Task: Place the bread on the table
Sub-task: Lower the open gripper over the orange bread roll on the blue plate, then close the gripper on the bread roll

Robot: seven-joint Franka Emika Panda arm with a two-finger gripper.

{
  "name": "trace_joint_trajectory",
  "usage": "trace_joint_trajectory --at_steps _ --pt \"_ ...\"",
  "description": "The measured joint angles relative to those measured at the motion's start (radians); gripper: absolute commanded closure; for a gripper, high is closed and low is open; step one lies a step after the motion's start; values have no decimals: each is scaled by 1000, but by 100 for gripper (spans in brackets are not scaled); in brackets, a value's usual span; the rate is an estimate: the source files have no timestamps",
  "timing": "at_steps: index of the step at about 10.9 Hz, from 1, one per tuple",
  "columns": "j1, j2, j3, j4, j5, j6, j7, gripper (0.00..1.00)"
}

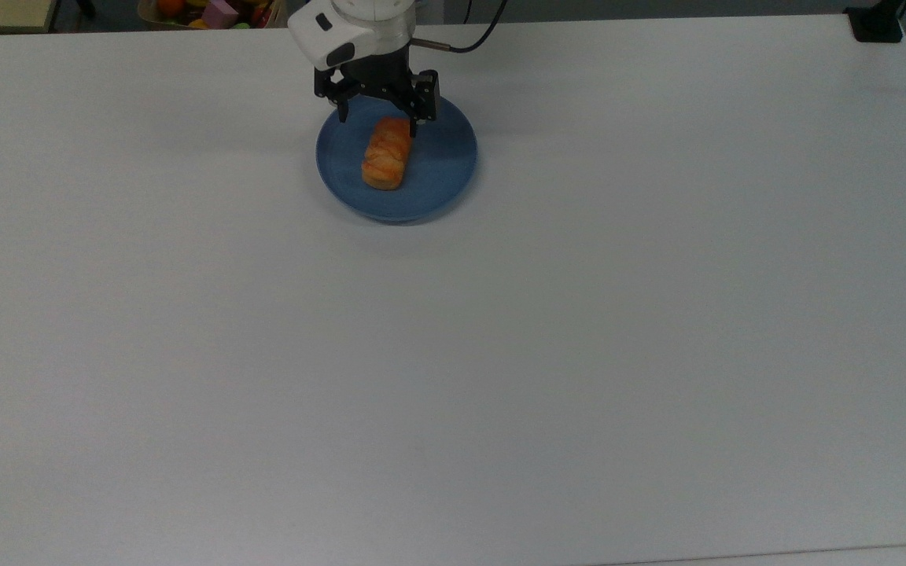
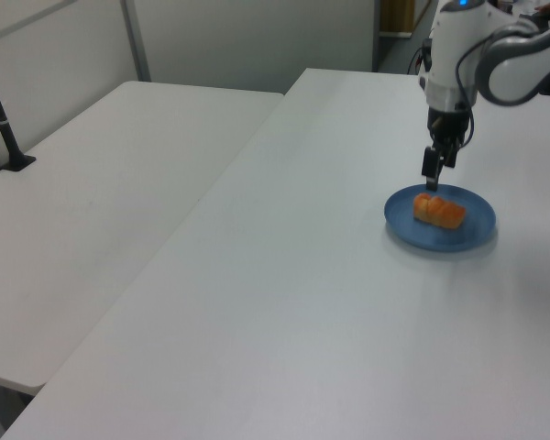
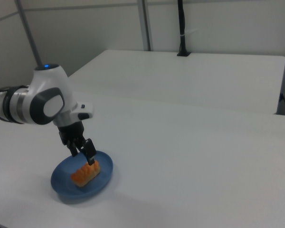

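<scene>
Orange loaf on the plate, pickup not started

Orange-golden bread (image 1: 387, 154) lies on the blue plate (image 1: 445, 169), lengthwise along the top view's vertical, untouched as far as I can see. My gripper (image 1: 378, 122) hangs over the loaf's far end, jaws spread wide and holding nothing. One finger (image 1: 342, 110) sits off the loaf's side toward the top view's left, over the plate rim; the other finger (image 1: 414, 126) is at the loaf's far corner on the top view's right. In the right view the fingertips look just above the bread, near contact; I can't tell if one touches it.

Progress: nothing done beyond the approach. Bread is below and slightly ahead of the jaws, not between them yet. Left to do, by my read: centre the jaws across the loaf's short width, drop, close, lift clear of the plate, carry to bare table (image 1: 579, 354), release. Plenty of white tabletop left, right and ahead of the plate for the drop. Soft loaf, so I'd judge a light squeeze enough.
</scene>
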Motion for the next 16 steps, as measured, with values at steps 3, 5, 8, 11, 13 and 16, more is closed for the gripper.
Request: trace_joint_trajectory --at_steps 3,5,8,11,13,16 --pt "0 56 0 -42 0 100 6 3" --pt "0 94 0 -44 0 124 30 19" --pt "0 115 0 -44 0 129 42 49" --pt "0 115 0 -43 0 129 43 59" --pt "0 114 0 -42 0 129 44 59" --pt "0 107 0 10 0 44 44 59"
